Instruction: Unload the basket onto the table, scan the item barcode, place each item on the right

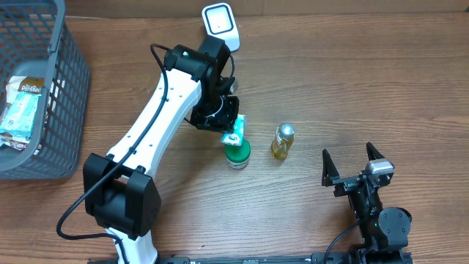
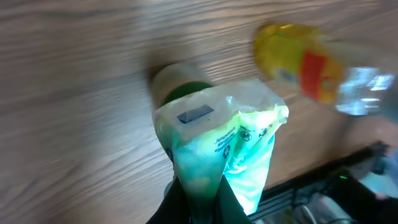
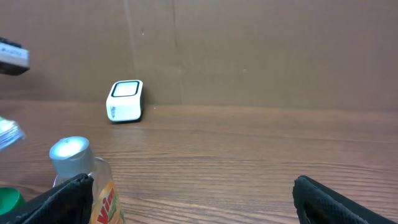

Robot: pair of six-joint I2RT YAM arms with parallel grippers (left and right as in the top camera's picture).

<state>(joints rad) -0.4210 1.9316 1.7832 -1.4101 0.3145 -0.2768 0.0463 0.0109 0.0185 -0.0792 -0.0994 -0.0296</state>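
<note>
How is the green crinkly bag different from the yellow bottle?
The green-and-white crinkly plastic bag is pinched in the shut jaws of the left gripper; the yellow bottle with the silver cap stands free on the wooden table. The bag looks soft and wrinkled; the bottle looks stiff and round. Both are near the table's middle.

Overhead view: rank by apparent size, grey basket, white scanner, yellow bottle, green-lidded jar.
1. grey basket, by far the largest, even though the frame edge cuts it off.
2. white scanner.
3. yellow bottle and green-lidded jar: these look alike, and the jar is partly hidden under the green pouch, so they are unranked.
</note>
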